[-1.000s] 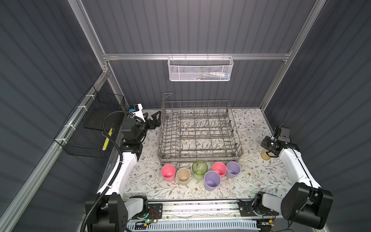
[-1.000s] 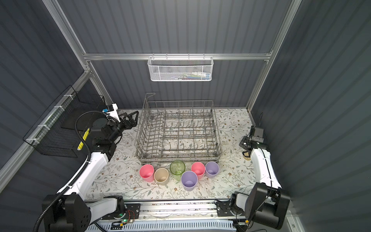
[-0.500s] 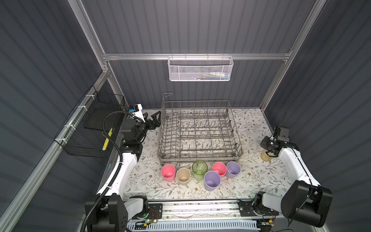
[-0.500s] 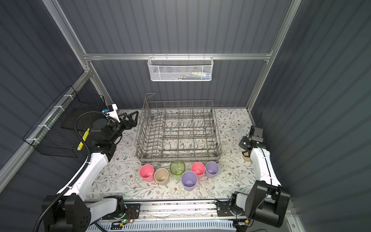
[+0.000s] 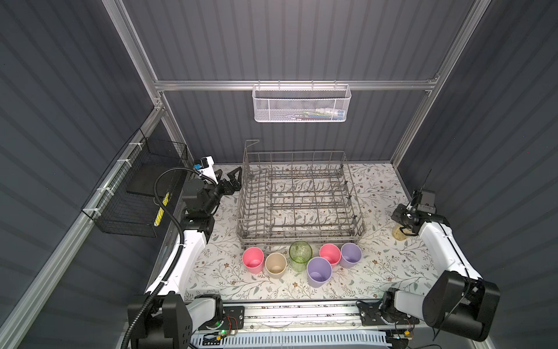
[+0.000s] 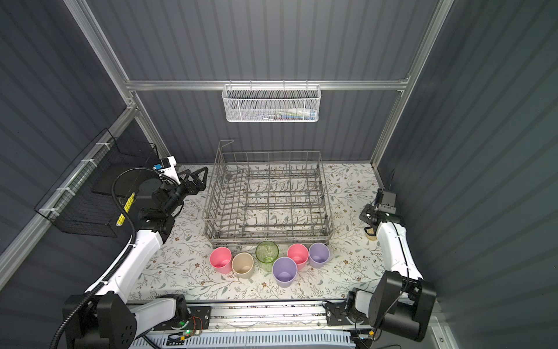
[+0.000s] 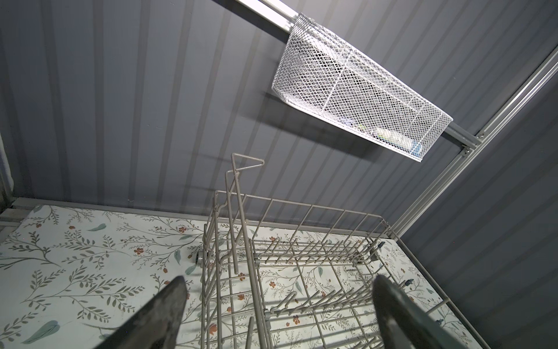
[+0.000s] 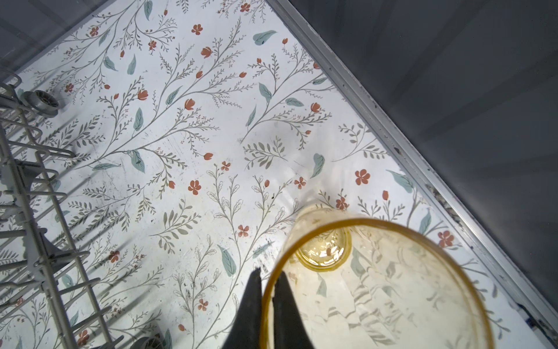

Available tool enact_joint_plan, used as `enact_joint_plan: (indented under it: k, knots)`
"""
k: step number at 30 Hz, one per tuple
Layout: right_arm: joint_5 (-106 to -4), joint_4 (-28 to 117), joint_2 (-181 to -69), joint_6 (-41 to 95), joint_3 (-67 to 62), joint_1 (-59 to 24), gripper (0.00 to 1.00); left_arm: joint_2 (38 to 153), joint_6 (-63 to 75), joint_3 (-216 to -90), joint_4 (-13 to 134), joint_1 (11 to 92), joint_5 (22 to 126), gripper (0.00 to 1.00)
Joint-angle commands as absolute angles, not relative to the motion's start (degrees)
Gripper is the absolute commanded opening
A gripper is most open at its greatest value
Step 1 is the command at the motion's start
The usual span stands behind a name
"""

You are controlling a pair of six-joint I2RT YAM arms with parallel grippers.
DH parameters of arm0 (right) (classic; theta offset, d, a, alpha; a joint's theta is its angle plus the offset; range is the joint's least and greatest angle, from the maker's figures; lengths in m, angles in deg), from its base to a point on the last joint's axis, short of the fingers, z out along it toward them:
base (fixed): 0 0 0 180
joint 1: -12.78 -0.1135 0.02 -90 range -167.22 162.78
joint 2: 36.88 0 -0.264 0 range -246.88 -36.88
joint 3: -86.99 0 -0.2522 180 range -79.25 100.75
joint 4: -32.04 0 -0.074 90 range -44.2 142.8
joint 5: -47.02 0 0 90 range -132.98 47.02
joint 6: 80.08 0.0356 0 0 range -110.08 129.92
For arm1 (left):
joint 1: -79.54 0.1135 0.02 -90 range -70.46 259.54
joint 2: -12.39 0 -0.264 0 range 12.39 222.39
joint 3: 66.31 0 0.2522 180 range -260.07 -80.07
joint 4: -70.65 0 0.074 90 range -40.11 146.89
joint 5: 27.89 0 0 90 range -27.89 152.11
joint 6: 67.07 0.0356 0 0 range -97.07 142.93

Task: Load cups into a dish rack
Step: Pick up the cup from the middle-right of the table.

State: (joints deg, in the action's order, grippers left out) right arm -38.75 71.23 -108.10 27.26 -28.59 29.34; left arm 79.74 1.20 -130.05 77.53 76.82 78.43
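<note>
The right claw [image 8: 269, 299] pinched the rim of the amber glass tumbler [image 8: 377, 287], which stood on the counter [image 5: 377, 272] well apart from the empty dish rack [image 5: 302, 234]. The left claw [image 5: 232, 178] hung spread. A slow, straight lift would likely keep that thin rim grip from slipping.

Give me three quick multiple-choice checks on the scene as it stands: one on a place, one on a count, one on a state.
1. Where is the amber cup relative to the dish rack?
A inside it
B on the table beside it, on the right arm's side
C upside down on top of it

2. How many cups stand in front of the rack?
A four
B five
C six

3. The right gripper is
A shut on the amber cup's rim
B open above the cup
C shut on nothing

Key: 1 B, it stands outside the wires by the right arm; 2 C, two pink, two lilac, one beige, one green; 3 A, one finger is inside the rim and one outside.
</note>
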Motion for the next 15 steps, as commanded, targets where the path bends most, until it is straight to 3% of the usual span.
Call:
enact_joint_plan:
  k: [1, 15]
  knots:
    - [-39.97, 73.97, -106.26, 26.98, -28.10, 29.29, 0.00, 78.66, 0.70, -129.38, 78.86, 76.29, 78.24, 0.96]
    - [-43.54, 78.14, -95.84, 27.70, -21.52, 27.47, 0.00, 80.27, -1.40, -131.35, 79.49, 76.29, 82.40, 0.95]
